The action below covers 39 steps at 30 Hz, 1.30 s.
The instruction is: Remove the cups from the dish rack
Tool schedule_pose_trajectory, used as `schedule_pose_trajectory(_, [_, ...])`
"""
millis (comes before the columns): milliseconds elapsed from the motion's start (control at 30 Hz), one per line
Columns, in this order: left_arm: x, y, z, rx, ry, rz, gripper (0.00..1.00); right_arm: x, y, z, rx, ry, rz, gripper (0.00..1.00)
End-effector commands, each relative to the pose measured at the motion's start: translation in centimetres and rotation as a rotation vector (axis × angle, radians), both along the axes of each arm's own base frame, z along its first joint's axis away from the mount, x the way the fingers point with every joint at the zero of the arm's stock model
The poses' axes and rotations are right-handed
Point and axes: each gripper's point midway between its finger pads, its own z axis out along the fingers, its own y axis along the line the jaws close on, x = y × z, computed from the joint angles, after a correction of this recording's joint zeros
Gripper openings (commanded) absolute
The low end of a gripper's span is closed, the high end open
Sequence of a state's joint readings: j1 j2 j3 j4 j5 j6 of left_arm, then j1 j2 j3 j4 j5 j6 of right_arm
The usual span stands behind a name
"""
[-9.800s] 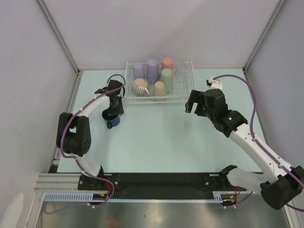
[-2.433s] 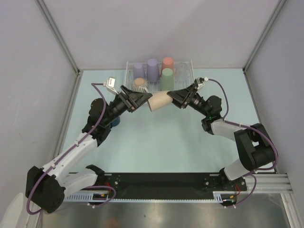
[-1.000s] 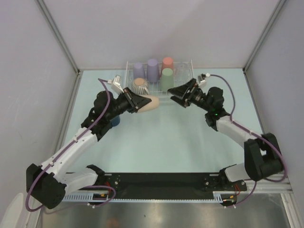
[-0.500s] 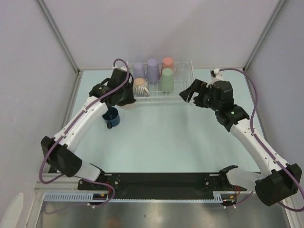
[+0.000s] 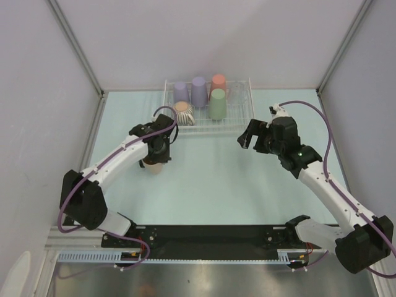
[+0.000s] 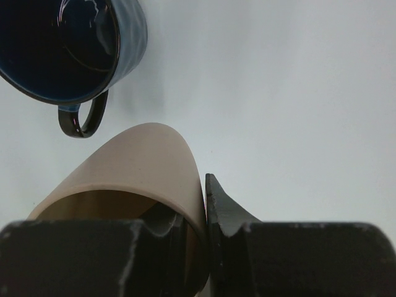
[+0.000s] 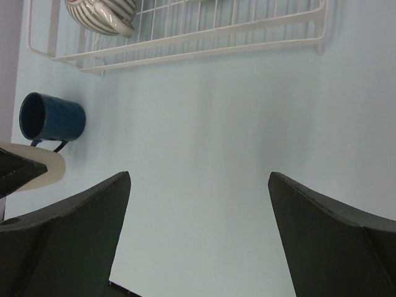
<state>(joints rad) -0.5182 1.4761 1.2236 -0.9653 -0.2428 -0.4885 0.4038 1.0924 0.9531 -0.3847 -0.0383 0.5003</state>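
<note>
Lowered tableward, tan cup [image 6: 139, 170] sits wall-pinched in left tool [image 6: 199, 207].

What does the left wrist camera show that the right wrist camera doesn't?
Only the left wrist view shows the left claw pinching the tan cup by its wall, one finger inside and one outside. Only the right wrist view shows the dish rack, the ribbed cup in it, and the open right claw. Both show the navy mug next to the tan cup.
</note>
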Motion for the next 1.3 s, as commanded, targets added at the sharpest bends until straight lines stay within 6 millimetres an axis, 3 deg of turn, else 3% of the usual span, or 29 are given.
schedule_pose_trajectory(0, [-0.3,0.0,-0.3,-0.023,-0.044,0.003,0.0,0.3,0.2,0.4,-0.01,-0.032,0.007,1.0])
schedule_pose_trajectory(200, [-0.3,-1.5,-2.9,-0.094,-0.024,-0.019,0.0,0.2,0.4,-0.1,-0.011,-0.023,0.015,1.0])
schedule_pose_trajectory(467, [1.8,-3.7,-3.0,-0.172,-0.075,-0.041,0.0,-0.2,0.4,-0.5,-0.015,-0.013,0.018,1.0])
schedule_pose_trajectory(733, [4.7,-4.5,-4.0,-0.116,-0.08,-0.062,0.0,-0.2,0.5,-0.8,-0.014,-0.003,0.022,1.0])
schedule_pose_trajectory(967, [7.4,-6.1,-3.6,-0.133,-0.103,-0.07,0.0,-0.4,0.4,-1.2,-0.019,0.007,0.021,1.0])
schedule_pose_trajectory(1267, [8.4,-6.1,-4.9,-0.106,-0.08,-0.057,0.0,-0.6,-0.2,-1.4,-0.034,0.009,0.012,1.0])
